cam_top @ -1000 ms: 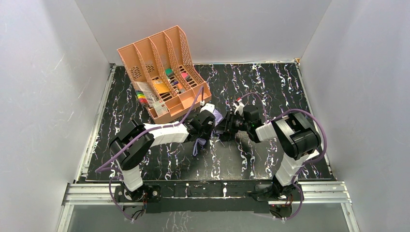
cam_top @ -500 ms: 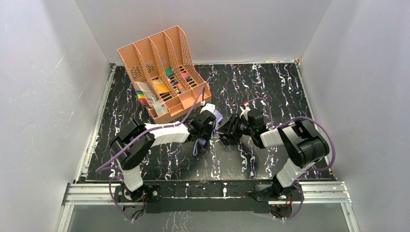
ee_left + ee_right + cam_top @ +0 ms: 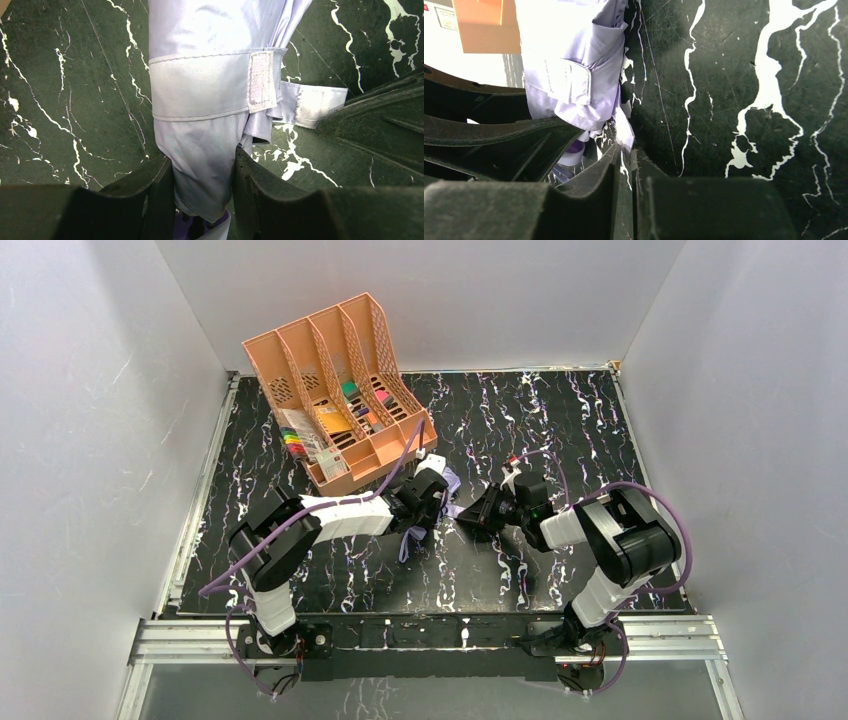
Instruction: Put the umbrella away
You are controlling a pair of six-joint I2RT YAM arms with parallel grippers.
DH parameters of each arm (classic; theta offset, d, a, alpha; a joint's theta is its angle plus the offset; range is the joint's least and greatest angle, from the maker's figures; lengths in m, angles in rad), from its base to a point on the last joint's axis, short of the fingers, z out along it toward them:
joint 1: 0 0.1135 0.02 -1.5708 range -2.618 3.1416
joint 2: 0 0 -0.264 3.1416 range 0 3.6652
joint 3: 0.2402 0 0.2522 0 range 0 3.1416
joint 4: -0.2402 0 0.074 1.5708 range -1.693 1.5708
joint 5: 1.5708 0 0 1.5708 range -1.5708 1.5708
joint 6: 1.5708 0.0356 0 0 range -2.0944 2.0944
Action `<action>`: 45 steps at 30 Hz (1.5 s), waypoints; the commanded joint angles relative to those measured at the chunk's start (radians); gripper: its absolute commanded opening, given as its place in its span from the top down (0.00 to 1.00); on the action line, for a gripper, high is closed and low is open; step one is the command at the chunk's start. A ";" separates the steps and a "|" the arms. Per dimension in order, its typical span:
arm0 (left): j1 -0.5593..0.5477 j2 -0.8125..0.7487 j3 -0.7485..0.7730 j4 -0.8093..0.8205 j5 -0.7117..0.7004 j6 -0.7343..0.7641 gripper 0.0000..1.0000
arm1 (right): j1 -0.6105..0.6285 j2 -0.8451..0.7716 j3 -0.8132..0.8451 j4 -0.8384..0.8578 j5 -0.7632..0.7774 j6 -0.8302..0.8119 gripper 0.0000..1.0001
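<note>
The umbrella [image 3: 451, 483] lies on the black desk [image 3: 570, 420], near the middle. It is in front of the peach rack [image 3: 300, 355], close to it but not inside it. The rack has pens and papers in it.

The two arms reach in from both sides and meet at the umbrella.

The left claw [image 3: 202, 167] is clenched on the umbrella. Its two dark fingers [image 3: 160, 192] squeeze the soft purple cloth near one end. The cloth is folded into a bundle. A strap [image 3: 200, 92] goes around the bundle. A small fuzzy tab [image 3: 262, 80] sits at the end of the wrapped part. Another bit of strap sticks out to the side and reaches the right claw's fingertips.

The right claw [image 3: 626, 160] is low, just beside the umbrella. Its fingers are almost together, with only a thin gap. A thin end of purple cloth comes right down to the fingertips. I cannot tell if the claw is pinching that bit or only touching it. In the right wrist view the left claw shows as dark shapes next to the bundle.
</note>
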 commanded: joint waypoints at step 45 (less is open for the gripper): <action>-0.043 0.209 -0.074 -0.269 0.033 0.023 1.00 | -0.021 -0.322 0.030 0.098 -0.034 -0.111 1.00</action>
